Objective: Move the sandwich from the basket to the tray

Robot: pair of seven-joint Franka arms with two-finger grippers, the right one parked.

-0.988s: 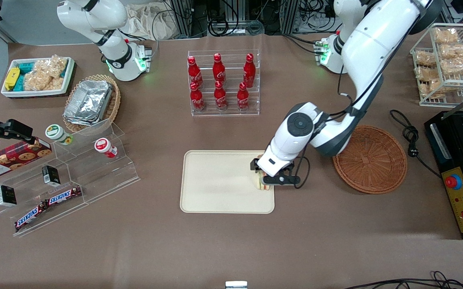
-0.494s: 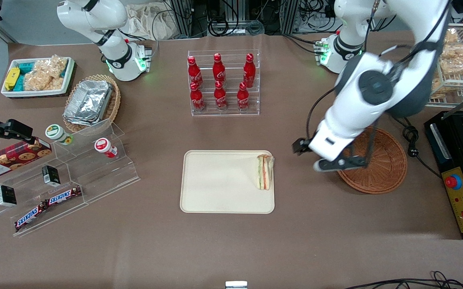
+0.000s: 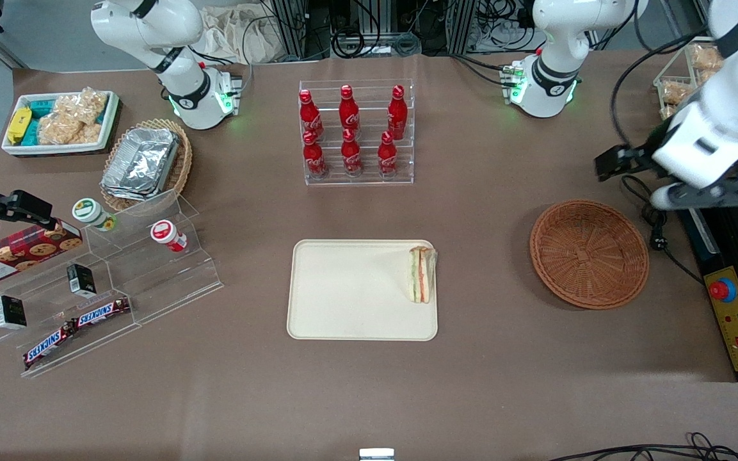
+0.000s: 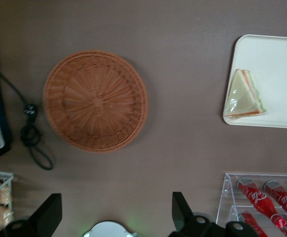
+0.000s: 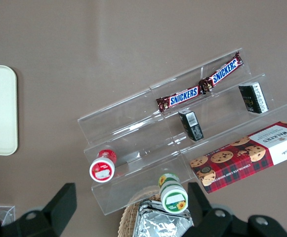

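- I am seeing the gripper (image 4: 114, 212) hanging high over the table toward the working arm's end, in the upper part of the front frame, with its fingers spread wide and nothing between them.
- Just under it, a black cable (image 3: 657, 230) is lying in loops beside the control box (image 3: 737, 307). I am thinking a low sweep here could snag the cable or knock the box.
- The basket (image 3: 589, 253) is sitting empty, nearer the front camera than the gripper, in the middle height of the frame. I am expecting no trouble from it unless the arm drops onto its rim.
- The sandwich (image 3: 422, 275) is lying on the tray (image 3: 343, 301), right at the tray's edge nearest the basket. In the wrist view its wrap is looking as if it reaches the low rim.
- I am judging the job as done, so the main risk is disturbance. The wrap is looking slick and the rim is low, so a nudge to the tray could be sending the sandwich over the edge onto the table.
- The rack of red bottles (image 3: 356, 134) is standing well apart from the tray, and I am not worrying about it.
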